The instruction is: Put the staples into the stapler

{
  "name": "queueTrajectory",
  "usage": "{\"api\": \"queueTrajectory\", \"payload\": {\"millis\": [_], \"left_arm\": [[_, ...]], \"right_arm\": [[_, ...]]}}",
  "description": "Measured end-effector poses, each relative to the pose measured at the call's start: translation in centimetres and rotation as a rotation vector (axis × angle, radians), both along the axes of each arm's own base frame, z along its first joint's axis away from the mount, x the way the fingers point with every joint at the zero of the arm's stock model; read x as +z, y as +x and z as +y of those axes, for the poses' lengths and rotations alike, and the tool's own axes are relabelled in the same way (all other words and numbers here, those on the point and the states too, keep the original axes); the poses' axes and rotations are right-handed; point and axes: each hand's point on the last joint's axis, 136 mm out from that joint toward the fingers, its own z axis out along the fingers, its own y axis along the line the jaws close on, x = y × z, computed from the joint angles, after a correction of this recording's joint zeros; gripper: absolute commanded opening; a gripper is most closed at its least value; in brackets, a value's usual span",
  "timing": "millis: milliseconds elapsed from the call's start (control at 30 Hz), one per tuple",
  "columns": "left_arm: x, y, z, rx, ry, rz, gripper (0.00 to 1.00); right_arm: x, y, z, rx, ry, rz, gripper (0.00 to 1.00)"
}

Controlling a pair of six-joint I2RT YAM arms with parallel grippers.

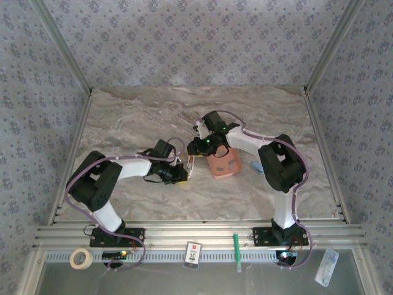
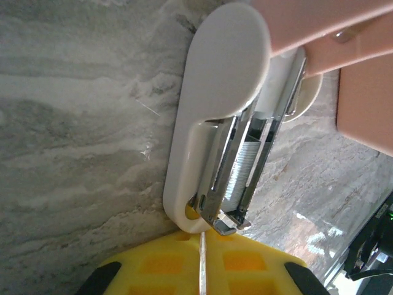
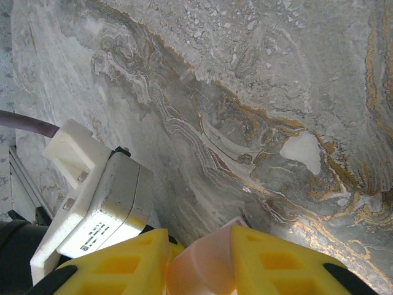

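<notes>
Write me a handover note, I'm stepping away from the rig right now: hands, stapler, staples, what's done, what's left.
Left hand: shut, fingertips against the near end of the stapler.
Right hand: closed on a salmon-pink piece; I cannot tell what it is.
Stapler: open, rail exposed.
Staples: a strip lies in the rail.
Done: staples are in.
Left: probably shut the stapler, then let go.
</notes>
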Motion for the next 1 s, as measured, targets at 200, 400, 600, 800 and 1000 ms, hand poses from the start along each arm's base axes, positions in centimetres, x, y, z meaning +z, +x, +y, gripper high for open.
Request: {"api": "queueTrajectory", "payload": {"millis": [200,400,600,800,1000], "left_arm": [[0.0,0.4,0.3,0.013,0.001,-0.004,0.10],[-0.1,0.6,0.4,0.017,0.001,-0.006,0.10],[-0.1,0.8,0.7,0.020,0.003,-0.007,0.10],[-0.1,1.5,1.0,0.038,0.008,-0.031,0.10],[-0.1,1.8,1.0,0.039,0.013,-0.044,0.10]], "right_arm": [[0.2,-0.2,-0.1,0.001,-0.005,0.000,0.29],[0.3,-0.8,-0.2,0.015,-0.043,-0.024,0.29],[0.3,-1.7,0.0,0.031,-0.094,-0.055,0.32],[-0.3,-4.3,0.5,0.081,-0.158,-0.026,0.36],[-0.6,-5.3,0.5,0.098,-0.179,-0.009,0.37]]}}
